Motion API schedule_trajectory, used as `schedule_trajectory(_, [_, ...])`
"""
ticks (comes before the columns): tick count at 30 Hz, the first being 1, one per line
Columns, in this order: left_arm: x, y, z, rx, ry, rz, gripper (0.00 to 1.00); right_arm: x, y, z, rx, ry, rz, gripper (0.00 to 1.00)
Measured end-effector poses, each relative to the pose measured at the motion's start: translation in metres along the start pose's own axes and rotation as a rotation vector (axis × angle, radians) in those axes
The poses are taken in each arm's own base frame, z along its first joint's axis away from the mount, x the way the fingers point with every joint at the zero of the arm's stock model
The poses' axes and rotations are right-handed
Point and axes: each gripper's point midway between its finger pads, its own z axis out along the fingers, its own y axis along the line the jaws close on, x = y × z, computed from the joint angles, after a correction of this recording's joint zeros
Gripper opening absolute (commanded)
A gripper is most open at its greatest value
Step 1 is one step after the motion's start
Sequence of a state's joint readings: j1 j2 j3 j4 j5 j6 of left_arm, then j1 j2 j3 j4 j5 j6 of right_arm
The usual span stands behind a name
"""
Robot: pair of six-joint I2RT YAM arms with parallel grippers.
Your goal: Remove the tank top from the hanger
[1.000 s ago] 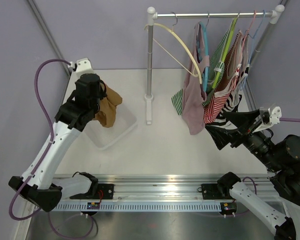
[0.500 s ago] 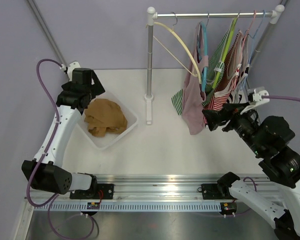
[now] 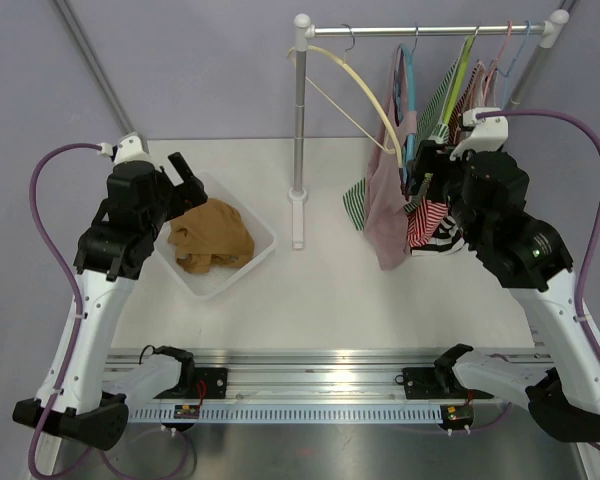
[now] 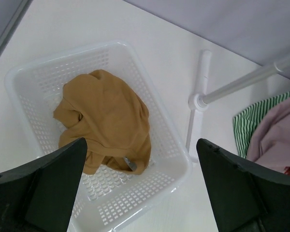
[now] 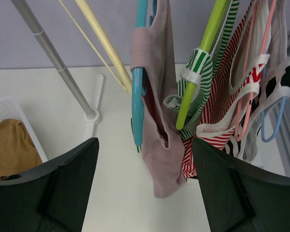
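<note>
Several tank tops hang on hangers from the rail (image 3: pixel 420 30). Nearest is a pink tank top (image 3: pixel 385 220) (image 5: pixel 164 154) on a teal hanger (image 5: pixel 138 96). Behind it hang a green-striped top (image 5: pixel 203 92) on a green hanger and a red-striped top (image 5: pixel 217 111). My right gripper (image 3: pixel 420 168) (image 5: pixel 145 142) is starting to close and faces the pink top. My left gripper (image 3: pixel 185 178) (image 4: pixel 141 145) is open above the white basket (image 3: pixel 262 250) (image 4: pixel 183 164). A brown tank top (image 3: pixel 212 235) (image 4: pixel 106 116) lies crumpled in that basket.
A cream hanger (image 3: pixel 365 90) hangs bare at the rail's left end. The rack's upright post (image 3: pixel 299 130) stands mid-table on a white foot (image 4: pixel 199 101). A black-and-white top (image 5: pixel 280 82) hangs at the far right on a blue hanger.
My left gripper opened and dropped the brown top into the basket, then drew back. My right arm moved forward to the hanging clothes.
</note>
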State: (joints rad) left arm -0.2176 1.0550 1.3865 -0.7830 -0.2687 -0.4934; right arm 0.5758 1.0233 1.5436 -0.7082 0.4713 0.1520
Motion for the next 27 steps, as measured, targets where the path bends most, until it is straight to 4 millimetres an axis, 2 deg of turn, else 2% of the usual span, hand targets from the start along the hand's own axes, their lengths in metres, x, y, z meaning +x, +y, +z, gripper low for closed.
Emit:
schedule_trajectory(4, [0.018,-0.008,-0.021,0.072,0.02,0.05,0.99,-0.014,0.004,0.024,0.037,0.006,-0.032,0.77])
schedule_trajectory(12, [0.087,-0.021,-0.038,0.186,0.155,0.207,0.99,-0.041,-0.017,0.077,0.095,0.014,-0.024,0.66])
schedule_trajectory(15, [0.11,-0.014,-0.037,0.186,0.195,0.255,0.99,-0.044,-0.016,0.1,0.08,0.03,-0.032,0.63])
schedule_trajectory(20, [0.15,0.01,-0.025,0.126,0.276,0.32,0.99,-0.048,-0.014,0.138,0.054,0.053,-0.043,0.59])
schedule_trajectory(23, [0.159,0.014,-0.025,0.122,0.298,0.343,0.99,-0.056,-0.014,0.157,0.042,0.047,-0.04,0.57])
schedule_trajectory(27, [0.155,0.012,-0.029,0.143,0.274,0.343,0.99,-0.063,-0.009,0.177,0.012,0.047,-0.042,0.55])
